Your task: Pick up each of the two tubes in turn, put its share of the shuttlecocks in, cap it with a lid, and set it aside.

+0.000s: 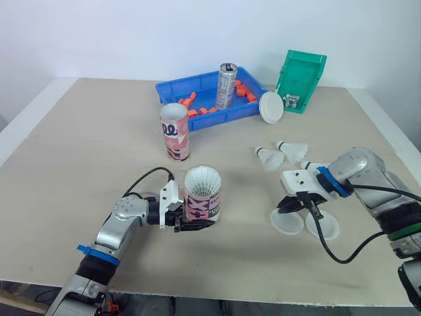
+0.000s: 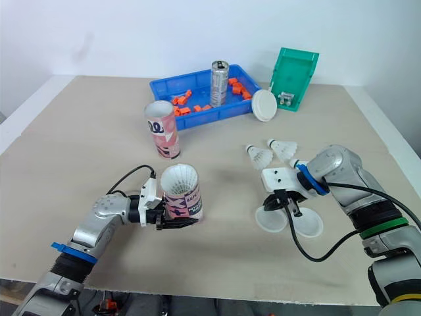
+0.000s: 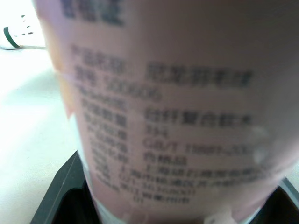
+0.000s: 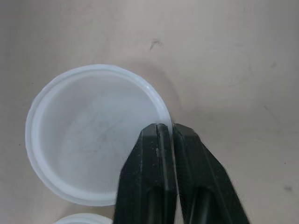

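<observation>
My left hand (image 1: 192, 224) is clamping the pink printed tube (image 1: 202, 203), upright near the front of the bench (image 1: 79, 151), a white shuttlecock (image 1: 202, 179) filling its mouth. My right hand (image 4: 163, 133) is pinching the rim of a translucent white lid (image 4: 84, 135) lying flat on the bench

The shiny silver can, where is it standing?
In the left eye view the silver can stands upright in the blue tray at the back, among orange pieces, left of the green bin.
</observation>
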